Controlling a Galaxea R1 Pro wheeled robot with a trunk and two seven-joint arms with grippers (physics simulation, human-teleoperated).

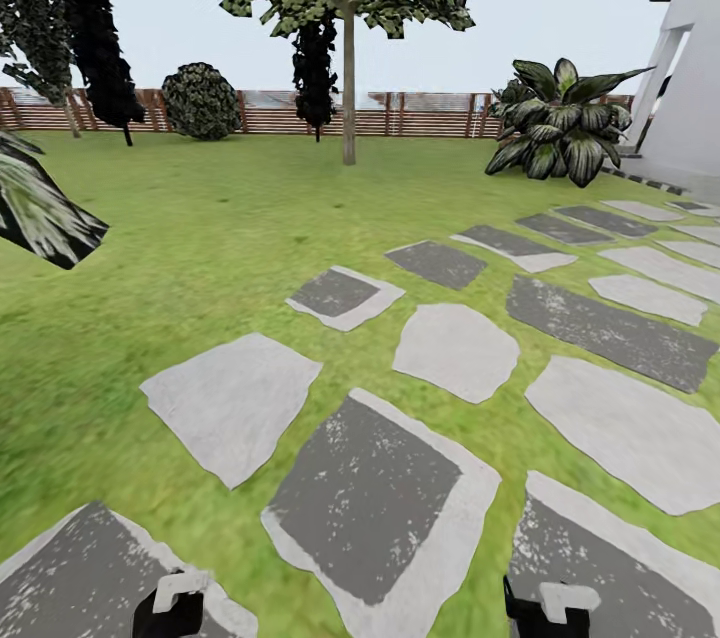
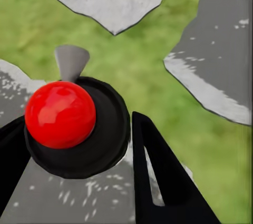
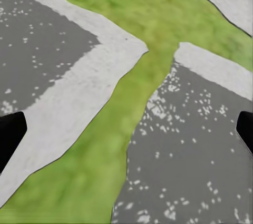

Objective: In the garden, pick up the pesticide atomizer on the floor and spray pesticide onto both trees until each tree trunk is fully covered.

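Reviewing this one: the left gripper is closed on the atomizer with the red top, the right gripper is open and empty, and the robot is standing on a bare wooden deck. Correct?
Not the deck. The head view shows grey-and-white stepping stones set in grass. The rest holds: in the left wrist view the left gripper has its jaws around the red-topped atomizer, and in the right wrist view the right gripper is open and empty.

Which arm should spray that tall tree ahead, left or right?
Left, probably: the left claw grips the red-topped sprayer, while the right claw hangs open and empty above the stepping stones.
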